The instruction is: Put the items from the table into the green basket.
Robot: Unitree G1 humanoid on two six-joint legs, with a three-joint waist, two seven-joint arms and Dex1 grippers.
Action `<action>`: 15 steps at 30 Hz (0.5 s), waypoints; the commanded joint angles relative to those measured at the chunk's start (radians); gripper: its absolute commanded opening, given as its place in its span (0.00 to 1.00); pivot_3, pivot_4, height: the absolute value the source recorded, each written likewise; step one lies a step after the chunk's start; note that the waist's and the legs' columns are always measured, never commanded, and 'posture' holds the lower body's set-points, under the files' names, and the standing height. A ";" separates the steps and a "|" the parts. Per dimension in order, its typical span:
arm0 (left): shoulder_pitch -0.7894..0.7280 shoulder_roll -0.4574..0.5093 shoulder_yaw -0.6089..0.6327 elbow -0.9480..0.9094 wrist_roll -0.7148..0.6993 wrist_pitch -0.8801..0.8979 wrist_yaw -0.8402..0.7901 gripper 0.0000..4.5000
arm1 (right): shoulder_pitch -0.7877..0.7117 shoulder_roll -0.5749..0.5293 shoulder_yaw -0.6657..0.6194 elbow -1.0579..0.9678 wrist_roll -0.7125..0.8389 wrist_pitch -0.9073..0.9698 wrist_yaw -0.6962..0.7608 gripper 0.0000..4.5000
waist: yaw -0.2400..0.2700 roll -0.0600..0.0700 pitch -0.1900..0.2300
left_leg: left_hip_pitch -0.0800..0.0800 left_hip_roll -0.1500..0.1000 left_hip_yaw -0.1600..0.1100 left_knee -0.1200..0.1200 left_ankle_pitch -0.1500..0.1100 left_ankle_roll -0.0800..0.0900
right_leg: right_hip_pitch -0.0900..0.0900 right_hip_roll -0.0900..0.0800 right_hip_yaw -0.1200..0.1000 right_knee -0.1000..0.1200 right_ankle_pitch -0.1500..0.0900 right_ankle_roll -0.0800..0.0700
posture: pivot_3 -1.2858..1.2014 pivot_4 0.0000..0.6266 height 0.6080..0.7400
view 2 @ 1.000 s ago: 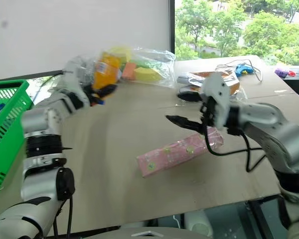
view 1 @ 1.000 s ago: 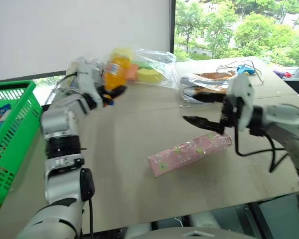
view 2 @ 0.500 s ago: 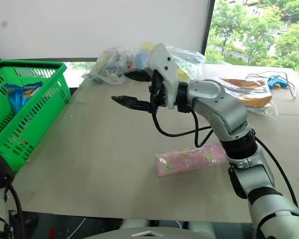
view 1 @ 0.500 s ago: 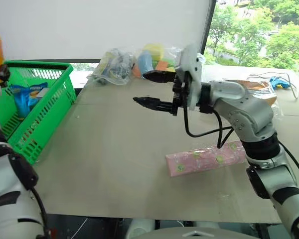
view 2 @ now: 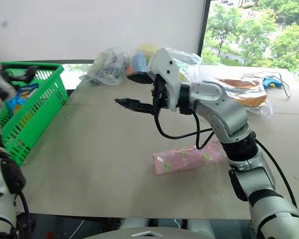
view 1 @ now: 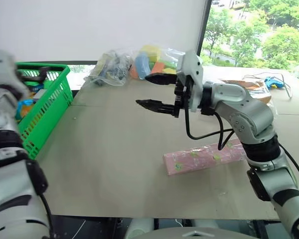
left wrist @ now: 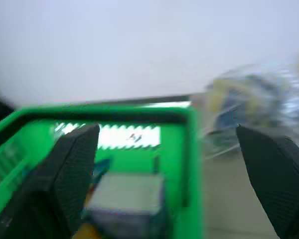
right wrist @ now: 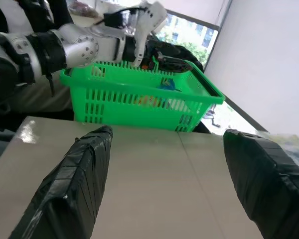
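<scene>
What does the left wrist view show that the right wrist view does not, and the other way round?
Left wrist view: a clear bag of coloured things beyond the green basket, framed by the open left hand. Right wrist view: the table and the left arm over the basket. Shared: the basket with packs inside.

A wide bare stretch of bench point(view 1: 109, 149) lies open between the green basket point(view 1: 49, 113) at its left edge and the pink pack point(view 1: 204, 157) lying flat toward the right. The right claw point(view 1: 154, 91) hangs with spread fingers above mid-bench. Clear bags point(view 1: 134, 64) crowd the far edge. The left claw point(right wrist: 164, 56) hovers over the basket's open top.
</scene>
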 commanded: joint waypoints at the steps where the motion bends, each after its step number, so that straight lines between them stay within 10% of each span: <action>1: 0.133 -0.029 -0.107 -0.443 -0.197 0.354 -0.180 0.99 | 0.050 -0.064 -0.086 -0.104 0.034 0.038 -0.004 0.85 | -0.006 0.001 -0.001 | 0.000 0.000 0.000 0.000 0.000 0.000 | 0.000 0.000 0.001 0.000 0.000 0.000 | 0.54 0.00 1.00; 6: 0.308 -0.075 -0.249 -0.990 -0.546 0.751 -0.268 0.99 | 0.265 -0.322 -0.220 -0.276 0.134 0.165 0.090 0.85 | -0.021 0.004 -0.002 | -0.001 0.000 0.000 0.001 -0.003 0.005 | 0.000 0.000 0.002 0.001 0.000 0.000 | 0.51 0.02 1.00; 15: 0.118 -0.138 -0.660 -1.090 -0.457 0.975 -0.210 0.99 | 0.694 -0.588 -0.611 -0.506 0.311 0.310 0.086 0.85 | -0.033 0.027 0.018 | 0.016 0.004 0.005 0.003 -0.007 0.013 | 0.015 0.009 0.013 -0.004 -0.003 -0.003 | 0.45 0.09 1.00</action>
